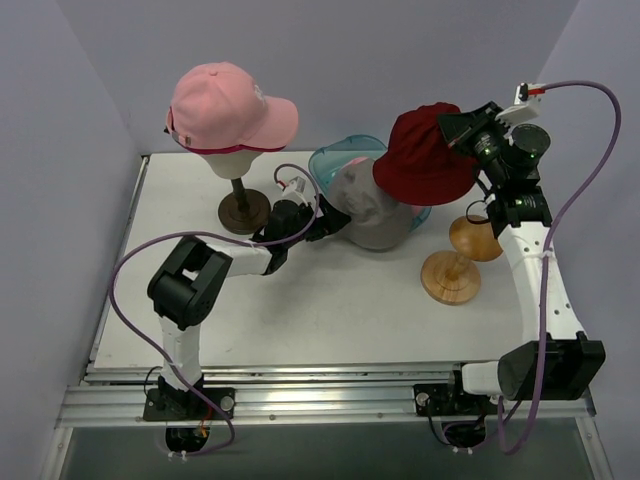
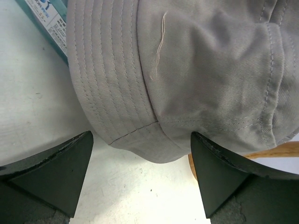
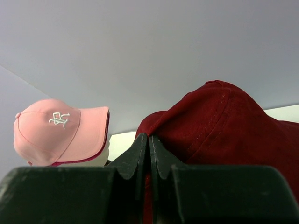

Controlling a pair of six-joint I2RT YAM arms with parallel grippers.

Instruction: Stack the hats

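right gripper (image 3: 147, 140) fingers are together, clamped on the dark red hat (image 1: 425, 150), which is held in the air over the right side of the teal tray (image 1: 335, 160). left gripper (image 2: 140, 135) fingers are apart with the brim edge of the grey bucket hat (image 2: 187, 70) between them, not clamped. that hat lies against the tray's near edge. the pink cap (image 1: 225, 105) sits on the head form (image 1: 235, 160), back left.

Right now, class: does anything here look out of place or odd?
The grey hat lies crumpled on the table by the teal tray, with a loose pale thread trailing across its fabric.
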